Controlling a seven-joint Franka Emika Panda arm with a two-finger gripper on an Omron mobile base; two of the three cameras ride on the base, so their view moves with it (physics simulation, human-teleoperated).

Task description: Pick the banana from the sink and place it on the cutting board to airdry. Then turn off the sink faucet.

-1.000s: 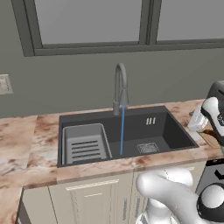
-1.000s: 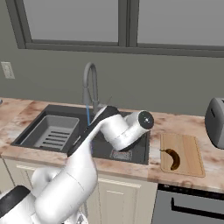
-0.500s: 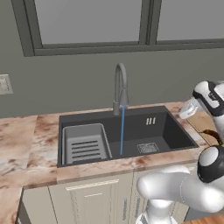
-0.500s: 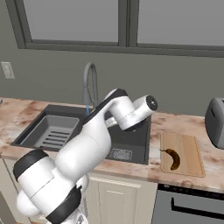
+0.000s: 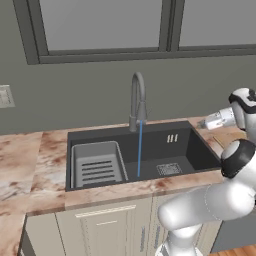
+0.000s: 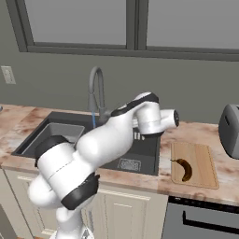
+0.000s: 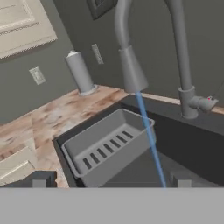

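A simulated kitchen, described from the near edge of the marbled worktop (image 6: pixel 140 179) to the back wall. In the right base view, the banana (image 6: pixel 184 168) lies flat on the cutting board (image 6: pixel 205 175), just right of the sink (image 6: pixel 147 161) and apart from the robot. The dark basin holds a lighter ribbed tray insert (image 5: pixel 96 165) at its left end and a square drain grate (image 5: pixel 168 169) toward its right.

The white arm reaches over the sink's right end, and the gripper (image 5: pixel 204 122) hangs in the air above the basin rim, touching nothing. Its jaws appear empty, though they are too small to tell whether they are open or closed.

Farther back, the sink faucet (image 5: pixel 137 100) arches over the basin, a blue stream of water (image 5: pixel 140 150) falling from it. In the hand view its small side lever (image 7: pixel 205 103) juts from the base. A toaster (image 6: pixel 229 130) stands at the far right.
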